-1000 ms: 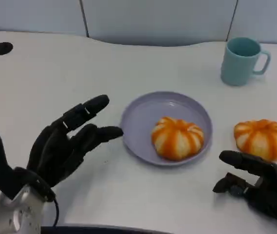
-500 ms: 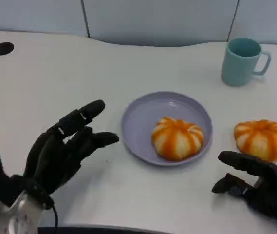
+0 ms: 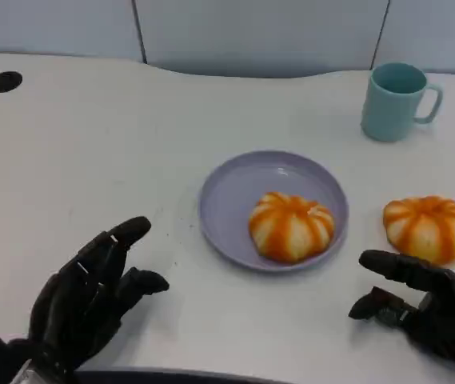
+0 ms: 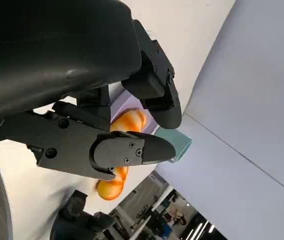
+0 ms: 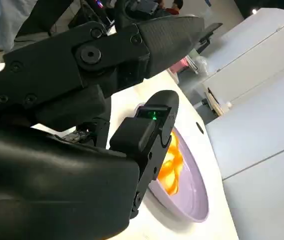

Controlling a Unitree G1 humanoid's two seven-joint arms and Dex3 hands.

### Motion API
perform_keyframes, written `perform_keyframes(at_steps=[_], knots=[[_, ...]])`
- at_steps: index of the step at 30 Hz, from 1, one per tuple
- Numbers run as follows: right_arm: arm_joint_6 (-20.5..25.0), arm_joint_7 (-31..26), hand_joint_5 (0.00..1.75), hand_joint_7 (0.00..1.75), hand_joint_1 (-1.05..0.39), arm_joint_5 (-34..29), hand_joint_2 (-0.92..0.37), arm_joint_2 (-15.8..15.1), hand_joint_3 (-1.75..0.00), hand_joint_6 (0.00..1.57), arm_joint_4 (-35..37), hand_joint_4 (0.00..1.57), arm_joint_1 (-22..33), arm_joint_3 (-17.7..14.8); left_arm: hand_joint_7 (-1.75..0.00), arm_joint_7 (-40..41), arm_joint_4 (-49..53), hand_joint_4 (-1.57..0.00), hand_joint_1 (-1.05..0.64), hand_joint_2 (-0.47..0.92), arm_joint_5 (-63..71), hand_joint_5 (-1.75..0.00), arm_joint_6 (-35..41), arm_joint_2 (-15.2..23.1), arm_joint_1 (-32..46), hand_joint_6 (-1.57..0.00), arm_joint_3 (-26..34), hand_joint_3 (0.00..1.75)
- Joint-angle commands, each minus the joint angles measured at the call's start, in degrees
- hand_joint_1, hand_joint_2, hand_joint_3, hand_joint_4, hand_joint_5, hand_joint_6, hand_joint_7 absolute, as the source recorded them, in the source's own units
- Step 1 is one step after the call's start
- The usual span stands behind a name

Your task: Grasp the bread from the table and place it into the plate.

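Head view: right hand (image 3: 423, 308), fingers spread and empty at lower right, could nudge the second bread (image 3: 428, 228) off-table rather than grasp it.

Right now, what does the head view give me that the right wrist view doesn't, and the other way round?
Head view: a teal mug at the far right of the table, and a second bread lying on the table right of the plate, just ahead of the fingers of the right hand. Right wrist view: a green light on one finger, and white cabinets beyond the table. Shared: the purple plate, the bread lying in it, and the empty right hand.
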Motion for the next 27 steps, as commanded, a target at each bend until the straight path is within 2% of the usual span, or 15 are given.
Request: perform_keyframes(at_steps=[1,12,18,27], knots=[[0.66,-0.73,1.15,0.03,-0.42,-0.3,-0.92,-0.98,-0.09,0.92,-0.33,0.52,0.76,0.02,-0.71,0.47,-0.51,-0.48,-0.51,0.92,-0.36,-1.6,0.05,0.46,1.31,-0.53,0.61,0.37],[-1.61,-0.61,1.15,0.02,-0.4,-0.53,-0.92,-1.09,-0.12,0.92,1.37,0.53,0.87,-0.48,-0.73,-2.7,3.61,-0.43,-0.5,0.92,2.55,-1.57,-6.82,0.61,0.83,-0.52,-0.98,0.35],[-2.66,1.13,1.15,0.02,-0.42,-0.45,-0.92,-1.67,-0.13,0.91,4.39,0.52,-0.67,-0.75,-0.73,-4.73,6.83,-0.45,-0.46,0.92,2.48,-1.56,-8.86,1.0,-0.64,-0.53,-1.08,0.4],[-5.17,1.77,1.12,0.03,-0.41,-0.43,-0.92,-2.05,-0.11,0.93,8.35,0.55,-2.44,-1.58,-0.75,-4.38,9.67,-0.39,-0.48,0.92,4.6,-1.59,-13.08,0.88,-2.08,-0.55,-1.54,0.36]])
